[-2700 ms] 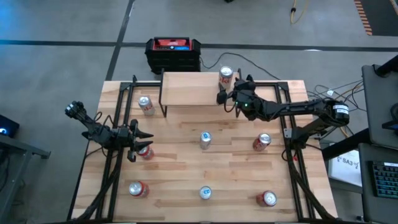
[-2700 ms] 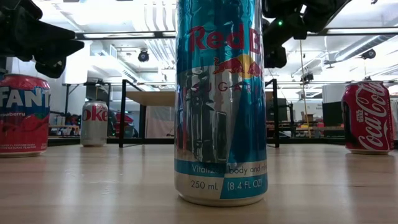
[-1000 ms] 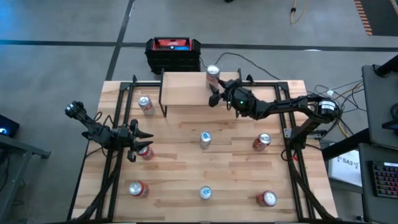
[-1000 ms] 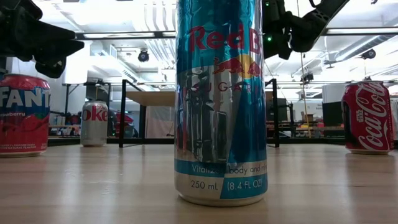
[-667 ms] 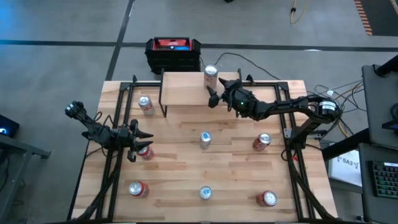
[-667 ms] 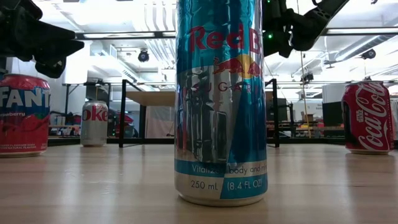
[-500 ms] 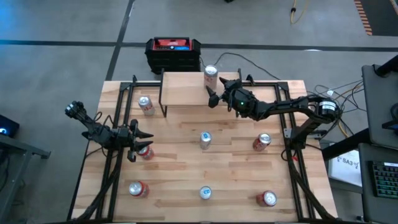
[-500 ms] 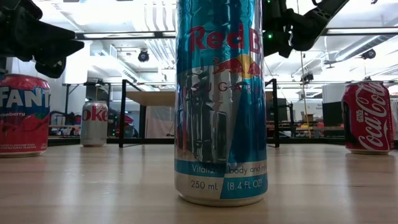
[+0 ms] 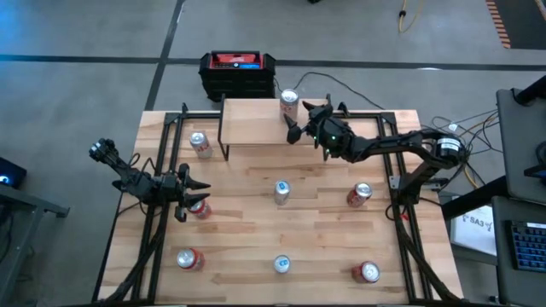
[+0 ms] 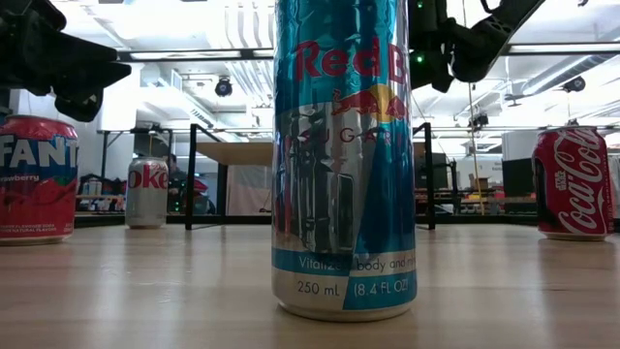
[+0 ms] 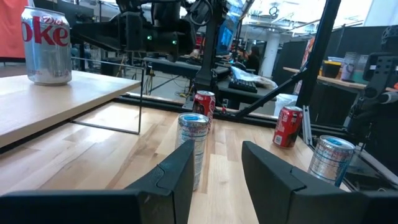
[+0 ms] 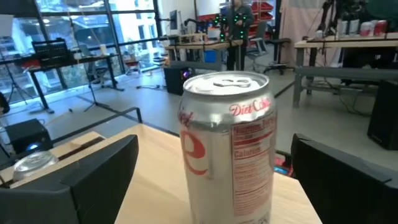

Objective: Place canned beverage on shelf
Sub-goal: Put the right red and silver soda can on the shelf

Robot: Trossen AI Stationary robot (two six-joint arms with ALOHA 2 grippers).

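The counter (image 9: 256, 222), a pale plank top, filled the middle of the high view, with the shelf (image 9: 252, 122) raised at its upper centre and a black-and-red box (image 9: 238, 73) on the floor beyond it. The right arm reached in from the right of the frame to the shelf's right half, and the right hand (image 9: 296, 125) sat there with its fingers spread wide, 1 on each side of the Diet Coke can (image 9: 289, 102) and clear of it, as the right wrist view showed. That can (image 12: 227, 146) stood upright on the shelf board a little right of its middle, so the placing looked all but done and the step in hand was, by my reading, the release and withdrawal. To do it well, the hand should back straight off along its own line of reach, level and slow, with both fingers kept apart until they pass the can, since a sideways drift could clip it and tip it off the board. The left hand (image 9: 183, 193) waited at the left middle of the frame, part open and holding nothing, just above a red can (image 9: 200, 208). A further 6 cans stood about the counter, among them a slim blue can (image 9: 281, 192) near the centre.
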